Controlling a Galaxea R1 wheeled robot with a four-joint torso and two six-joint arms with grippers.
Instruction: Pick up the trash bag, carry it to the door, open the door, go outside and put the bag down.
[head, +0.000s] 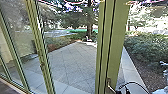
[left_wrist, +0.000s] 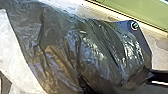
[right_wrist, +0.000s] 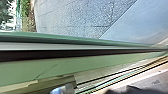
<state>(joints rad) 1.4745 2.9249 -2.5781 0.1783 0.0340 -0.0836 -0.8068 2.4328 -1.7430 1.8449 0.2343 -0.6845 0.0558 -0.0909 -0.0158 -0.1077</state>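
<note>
Left claw first, folks, and I couldn't tell whether it was clenched, released or grasping the plastic! The black trash bag bulked up right at the left wrist, crumpled and shiny, lying against the dark plate. Over on the other side, the right claw was down low, near the metal handle on the green door frame; its grip, too, I could not tell. Beyond the frame spread the paved yard, with a tree trunk at its far end and bushes alongside!
</note>
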